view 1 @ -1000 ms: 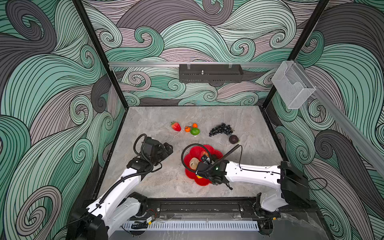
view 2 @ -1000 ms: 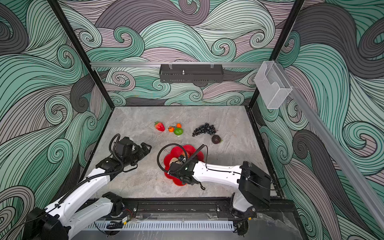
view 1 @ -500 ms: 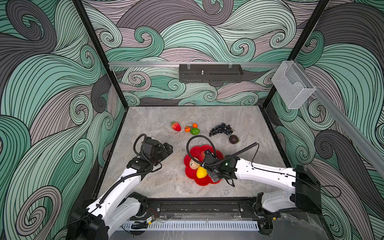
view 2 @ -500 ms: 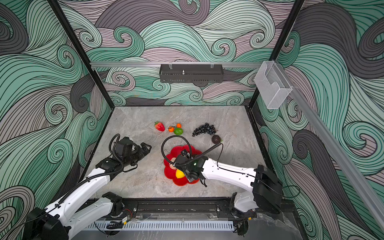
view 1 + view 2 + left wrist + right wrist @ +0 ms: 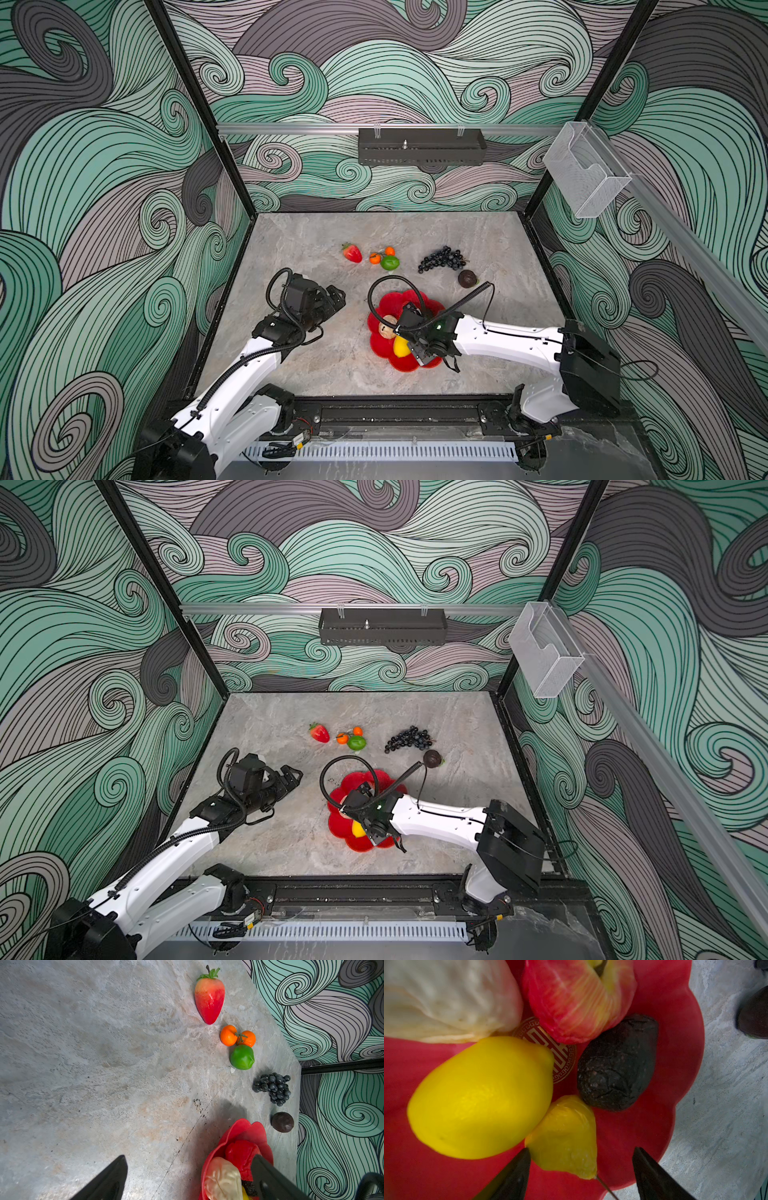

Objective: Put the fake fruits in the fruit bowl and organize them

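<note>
The red scalloped fruit bowl (image 5: 380, 352) (image 5: 675, 1043) holds a yellow lemon (image 5: 481, 1097), a small yellow pear (image 5: 566, 1136), a dark wrinkled fruit (image 5: 616, 1061), a red apple (image 5: 577, 999) and a beige lump (image 5: 388, 326). My right gripper (image 5: 419, 356) (image 5: 581, 1149) hangs open just over the bowl, its fingers either side of the pear's stem end without gripping it. On the table behind lie a strawberry (image 5: 352, 253), two small oranges (image 5: 376, 258), a lime (image 5: 390, 262), a grape bunch (image 5: 441, 259) and a dark round fruit (image 5: 467, 278). My left gripper (image 5: 334, 300) (image 5: 189, 1156) is open and empty, left of the bowl.
The grey stone tabletop (image 5: 316, 365) is walled by patterned panels on three sides. A black rail (image 5: 399, 409) runs along the front edge. The right arm's cable loop (image 5: 392, 282) arches over the bowl's far side.
My right gripper has opened and shifted slightly sideways and down, still over the bowl. The left arm has not moved.
</note>
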Controlling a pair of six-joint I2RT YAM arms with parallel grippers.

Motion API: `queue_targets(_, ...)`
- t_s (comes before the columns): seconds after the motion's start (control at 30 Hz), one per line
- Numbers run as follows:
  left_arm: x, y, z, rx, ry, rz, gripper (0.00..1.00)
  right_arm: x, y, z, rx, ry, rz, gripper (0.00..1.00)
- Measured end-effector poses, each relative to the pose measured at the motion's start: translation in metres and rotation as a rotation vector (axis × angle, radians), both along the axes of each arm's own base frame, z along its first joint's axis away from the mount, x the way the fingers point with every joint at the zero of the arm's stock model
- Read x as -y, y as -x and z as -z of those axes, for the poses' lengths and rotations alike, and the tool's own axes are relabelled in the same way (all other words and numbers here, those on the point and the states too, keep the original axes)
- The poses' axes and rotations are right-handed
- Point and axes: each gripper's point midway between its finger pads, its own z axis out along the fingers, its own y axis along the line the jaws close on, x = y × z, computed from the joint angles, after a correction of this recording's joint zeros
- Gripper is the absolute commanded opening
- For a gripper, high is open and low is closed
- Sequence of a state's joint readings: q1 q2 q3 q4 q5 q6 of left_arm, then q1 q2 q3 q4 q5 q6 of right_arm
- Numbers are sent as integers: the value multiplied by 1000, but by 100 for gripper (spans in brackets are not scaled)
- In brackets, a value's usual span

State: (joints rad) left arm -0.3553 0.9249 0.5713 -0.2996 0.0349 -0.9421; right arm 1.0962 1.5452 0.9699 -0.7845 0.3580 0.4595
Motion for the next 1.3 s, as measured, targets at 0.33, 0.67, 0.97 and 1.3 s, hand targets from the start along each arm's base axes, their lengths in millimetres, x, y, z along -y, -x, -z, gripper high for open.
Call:
queue_targets(0.33, -2, -1, 0, 0, 1, -6, 95, -5, -1, 11, -17, 15, -19, 74)
queue_targets(0.67, -2, -1, 0, -1, 1, -6, 95, -13, 1, -2, -28, -37, -41, 77)
queue_targets(0.97, -4, 1, 6, -13, -3, -10, 95, -2, -16, -27, 37, -96, 19, 73)
queue_targets(1.3, -4, 2, 3, -5, 0, -11, 95, 3, -30, -11, 49, -21, 43, 75)
